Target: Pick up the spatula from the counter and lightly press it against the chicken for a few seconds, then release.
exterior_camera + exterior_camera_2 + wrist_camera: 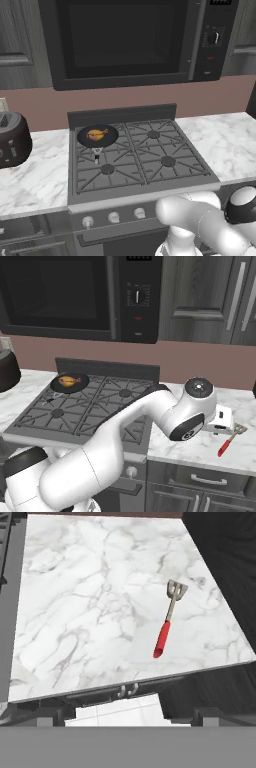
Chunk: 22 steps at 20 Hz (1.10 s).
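Observation:
The spatula (pixel 167 621) lies flat on the white marble counter (pixel 90 602), with its red handle toward the counter's front edge and its slotted metal head farther back. In the right base view the spatula (pixel 230 441) rests just right of and below my gripper (pixel 222 428), which hovers over the counter without touching it. In the hand view the gripper (pixel 131 716) shows its two dark fingertips (pixel 47 714) far apart, open and empty. The chicken (pixel 97 134) sits in a small black pan (pixel 111 135) on the stove's back left burner; the same chicken (pixel 68 380) is far left of the gripper.
The gas stove (pixel 85 406) with its grates lies between the pan and the right-hand counter. A microwave (pixel 130 40) hangs above the stove. A dark toaster (pixel 12 139) stands on the left counter. The counter's front edge (pixel 130 679) runs close below the spatula handle.

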Tool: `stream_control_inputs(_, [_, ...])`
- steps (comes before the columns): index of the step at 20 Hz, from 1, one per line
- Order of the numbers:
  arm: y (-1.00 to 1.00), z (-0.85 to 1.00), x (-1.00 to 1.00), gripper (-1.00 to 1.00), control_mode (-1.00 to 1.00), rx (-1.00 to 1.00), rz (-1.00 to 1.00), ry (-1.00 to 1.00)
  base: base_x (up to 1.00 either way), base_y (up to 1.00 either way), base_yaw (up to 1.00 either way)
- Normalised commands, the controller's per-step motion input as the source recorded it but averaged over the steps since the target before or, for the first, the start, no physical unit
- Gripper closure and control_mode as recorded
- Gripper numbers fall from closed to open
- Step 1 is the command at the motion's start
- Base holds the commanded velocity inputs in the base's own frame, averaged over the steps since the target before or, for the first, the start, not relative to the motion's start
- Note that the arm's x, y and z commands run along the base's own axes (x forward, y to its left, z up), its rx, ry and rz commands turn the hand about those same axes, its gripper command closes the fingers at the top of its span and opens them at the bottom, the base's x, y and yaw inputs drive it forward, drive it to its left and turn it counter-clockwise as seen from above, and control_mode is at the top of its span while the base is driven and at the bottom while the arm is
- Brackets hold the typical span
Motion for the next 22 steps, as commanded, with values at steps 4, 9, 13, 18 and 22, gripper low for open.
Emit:
stream_control_inputs(4, [-0.14,-0.28,0.09,-1.00,-1.00,0.03,-0.02,0.04,0.00,0.00,0.00])
stream_control_inputs(9, [-0.15,-0.19,0.05,-1.00,-1.00,0.00,-0.02,0.04,0.00,0.00,0.00])
stream_control_inputs(13, [-0.11,-0.16,0.00,-1.00,-1.00,0.00,0.00,0.00,0.00,0.00,0.00])
stream_control_inputs(18, [-0.02,-0.13,0.00,-1.00,-1.00,0.01,0.00,0.00,0.00,0.00,0.00])
stream_control_inputs(22, [0.00,-0.12,0.02,-1.00,-1.00,0.00,0.00,0.00,0.00,0.00,0.00])
